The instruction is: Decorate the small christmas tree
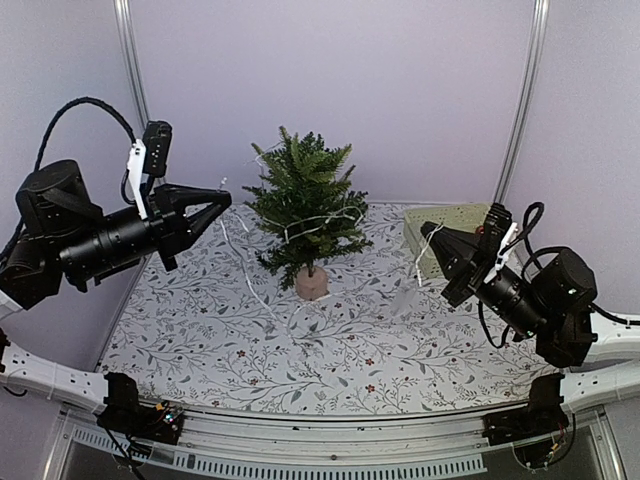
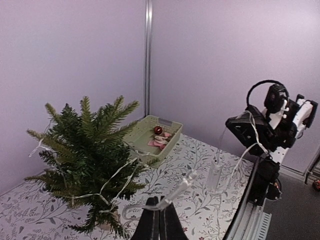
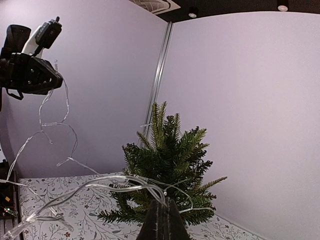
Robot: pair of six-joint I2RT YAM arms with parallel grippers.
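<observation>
The small christmas tree point(image 1: 305, 205) stands upright on its tan base point(image 1: 311, 283) at the back middle of the table. A clear string of lights point(image 1: 320, 220) is draped across its branches. My left gripper point(image 1: 225, 205) hovers left of the tree, shut on one part of the string point(image 2: 180, 192); from there the wire hangs to the table. My right gripper point(image 1: 428, 232) is right of the tree, shut on several strands point(image 3: 100, 182) that hang down below it. The wrist views show both grippers point(image 2: 160, 199) point(image 3: 163, 199) with jaws pressed together on the wire.
A pale green tray point(image 1: 455, 210) sits at the back right behind my right gripper; it holds a red bauble point(image 2: 158, 130) and pinkish pieces. A floral cloth point(image 1: 300, 350) covers the table. Purple walls with metal posts point(image 1: 520, 100) enclose the back.
</observation>
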